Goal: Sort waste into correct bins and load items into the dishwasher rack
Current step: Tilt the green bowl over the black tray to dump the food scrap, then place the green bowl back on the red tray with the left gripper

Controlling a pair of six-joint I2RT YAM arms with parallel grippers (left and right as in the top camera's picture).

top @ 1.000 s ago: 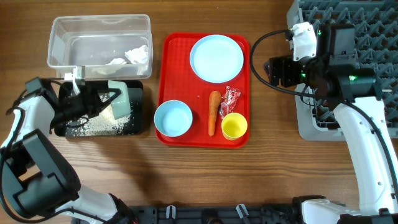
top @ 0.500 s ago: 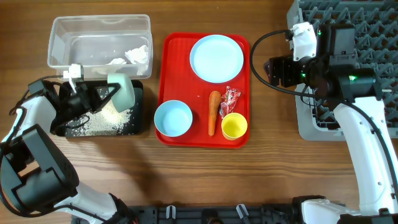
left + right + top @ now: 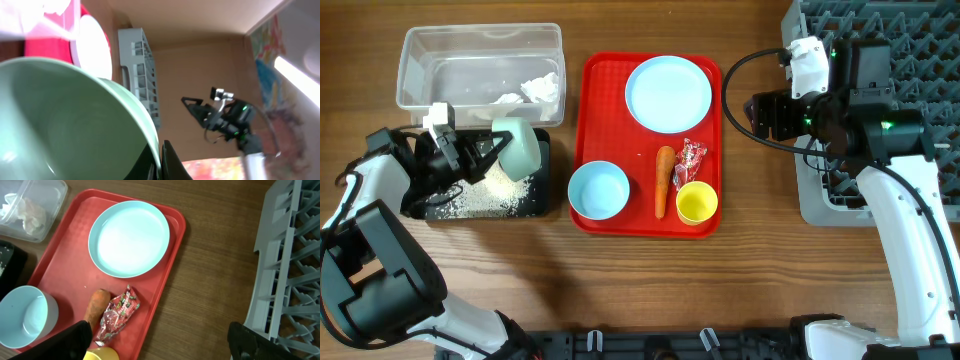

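My left gripper is shut on the rim of a mint bowl and holds it tilted on its side over the black tray, where white rice grains lie. In the left wrist view the bowl fills the lower left of the frame, with its rim pinched between the fingers. The clear tub holds crumpled tissue. On the red tray are the plate, a pale-blue bowl, the carrot, the wrapper and the yellow cup. My right gripper is open above the table just past the tray's right edge.
The grey dishwasher rack stands at the right, under and behind my right arm. In the right wrist view its edge runs down the right side. Bare wooden table lies along the front.
My left gripper has lifted and turned the mint bowl further, moving it slightly up over the black tray. The right arm has not moved.
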